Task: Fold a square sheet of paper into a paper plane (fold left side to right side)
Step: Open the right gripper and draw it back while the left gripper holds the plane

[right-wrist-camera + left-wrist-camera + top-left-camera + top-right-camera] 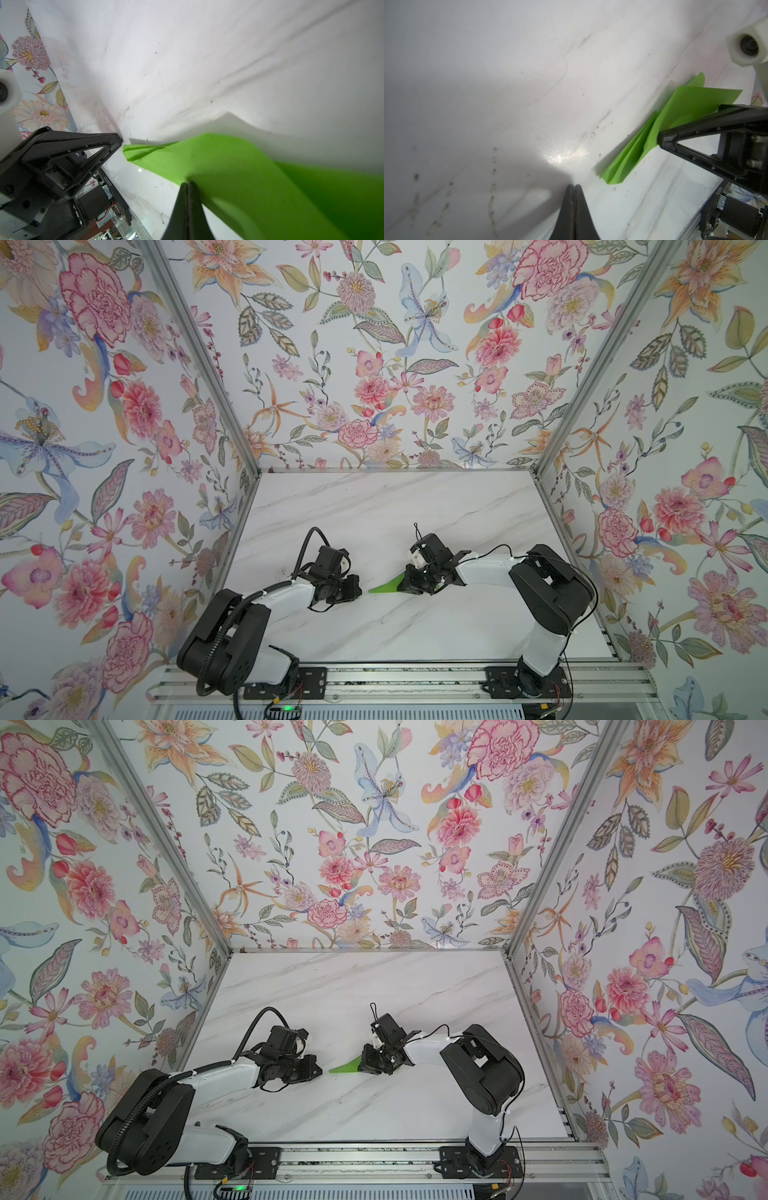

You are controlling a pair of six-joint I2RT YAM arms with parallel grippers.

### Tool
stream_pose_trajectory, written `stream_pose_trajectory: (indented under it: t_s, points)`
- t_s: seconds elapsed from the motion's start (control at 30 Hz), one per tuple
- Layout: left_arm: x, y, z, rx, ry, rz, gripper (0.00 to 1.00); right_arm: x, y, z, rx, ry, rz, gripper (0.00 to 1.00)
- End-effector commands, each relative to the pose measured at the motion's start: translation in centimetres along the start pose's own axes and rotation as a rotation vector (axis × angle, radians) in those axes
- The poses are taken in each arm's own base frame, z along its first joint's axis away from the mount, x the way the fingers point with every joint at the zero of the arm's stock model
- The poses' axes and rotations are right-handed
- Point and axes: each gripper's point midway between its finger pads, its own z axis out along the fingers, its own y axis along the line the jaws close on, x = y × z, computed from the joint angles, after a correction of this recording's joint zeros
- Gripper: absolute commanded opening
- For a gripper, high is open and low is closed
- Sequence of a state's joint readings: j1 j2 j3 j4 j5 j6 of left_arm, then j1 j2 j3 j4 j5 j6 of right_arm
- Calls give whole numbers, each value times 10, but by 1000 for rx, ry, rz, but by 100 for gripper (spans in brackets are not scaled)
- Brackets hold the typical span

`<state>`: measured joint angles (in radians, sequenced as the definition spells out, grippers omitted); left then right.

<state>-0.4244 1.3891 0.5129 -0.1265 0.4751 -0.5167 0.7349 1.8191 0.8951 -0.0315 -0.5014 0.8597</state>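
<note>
The paper plane [384,586] lies under the clenched right hand [188,184], with the clenched left hand [574,185] just beside.

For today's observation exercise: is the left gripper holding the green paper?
No, the left gripper is shut on nothing, clear of the green paper.

Lab booth with floral walls [374,364], marble tabletop [374,506].
</note>
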Motion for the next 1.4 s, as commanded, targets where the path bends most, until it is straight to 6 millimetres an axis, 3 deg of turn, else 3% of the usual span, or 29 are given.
stream_pose_trajectory:
  t_s: [0.0,0.13,0.37,0.5,0.7,1.0,1.37]
  points:
    - [3,2,-11,-45,15,-3,0,25,-64,11,210,63,101,2]
    - [-12,-44,-15,-31,2,129,1,23,-59,12,204,63,93,2]
    - [-25,-109,14,65,39,233,1,21,-53,16,203,70,86,3]
    - [-20,-101,41,39,103,238,0,19,-54,14,224,68,74,3]
    - [-5,-75,59,-32,165,230,0,18,-56,11,251,69,67,3]
    - [14,-40,66,-95,211,196,0,22,-80,-2,307,67,99,3]
    - [15,-31,65,-97,219,175,0,28,-118,-31,349,41,170,3]
